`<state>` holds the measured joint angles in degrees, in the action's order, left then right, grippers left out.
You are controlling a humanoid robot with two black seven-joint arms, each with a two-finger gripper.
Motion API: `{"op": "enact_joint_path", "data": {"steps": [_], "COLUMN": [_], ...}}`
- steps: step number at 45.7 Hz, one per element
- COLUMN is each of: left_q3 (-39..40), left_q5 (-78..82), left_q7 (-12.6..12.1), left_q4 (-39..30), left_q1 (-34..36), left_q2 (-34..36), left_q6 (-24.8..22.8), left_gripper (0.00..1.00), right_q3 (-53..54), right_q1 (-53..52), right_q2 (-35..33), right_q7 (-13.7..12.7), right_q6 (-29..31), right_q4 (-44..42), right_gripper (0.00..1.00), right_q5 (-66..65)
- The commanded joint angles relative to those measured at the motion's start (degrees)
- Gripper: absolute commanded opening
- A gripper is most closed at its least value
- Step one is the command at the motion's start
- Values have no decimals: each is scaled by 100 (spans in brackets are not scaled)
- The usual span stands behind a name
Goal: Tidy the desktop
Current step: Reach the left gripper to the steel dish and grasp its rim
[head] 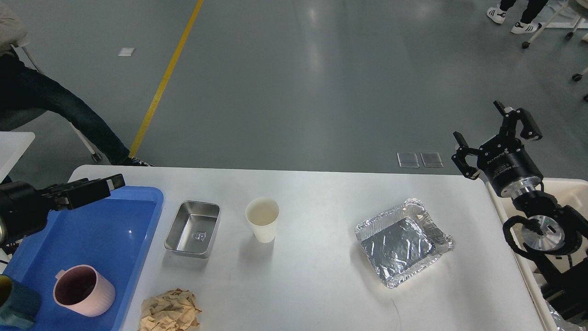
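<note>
The desk (pixel 321 276), a large white top with rounded corners and a matte surface, is seen filling the lower part of the head view. The left jaws (pixel 108 184) are held above the desk's far left corner, over the far rim of a blue tray (pixel 138 239); whether they are parted cannot be told. The right jaws (pixel 494 135) are raised beyond the far right corner, off the desk, and are spread wide with nothing between them. A pink mug (pixel 85 290) is set in the tray. Near the far edge a steel tin (pixel 193 228) and a paper cup (pixel 262 219) are placed side by side. A foil dish (pixel 403 241) is placed toward the right edge, and crumpled brown paper (pixel 170 310) at the near edge.
</note>
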<state>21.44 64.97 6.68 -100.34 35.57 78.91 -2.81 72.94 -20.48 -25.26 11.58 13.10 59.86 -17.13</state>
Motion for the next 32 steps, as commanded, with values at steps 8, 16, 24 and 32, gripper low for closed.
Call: {"op": "enact_joint_path", "data": {"steps": [8,16,24,32], "left_q3": [-79,-131,-631,-1291], "left_q5": [33,77,77,77], "left_q7": [-1125,-1160,-1090,-1002], "left_q4": [1042,1868,2632,3415], "left_q1": [134,178,520,899], "left_q2": [-1808,-2529,-2889,-3416], "left_q6": [-352,-651,-914,-1046], "left_gripper": [97,97,97,97], "right_q3": [0,18,18,27], "right_q1": [18,79,97,123], "right_q2": [-75,-119,-146,-146], "right_q7": [2,2,2,11], "right_q6": [0,0,0,0], "right_q4": [8,8,8,8], "right_gripper": [100,100,100,100], "right_q5": [-45,-45,-45,-45]}}
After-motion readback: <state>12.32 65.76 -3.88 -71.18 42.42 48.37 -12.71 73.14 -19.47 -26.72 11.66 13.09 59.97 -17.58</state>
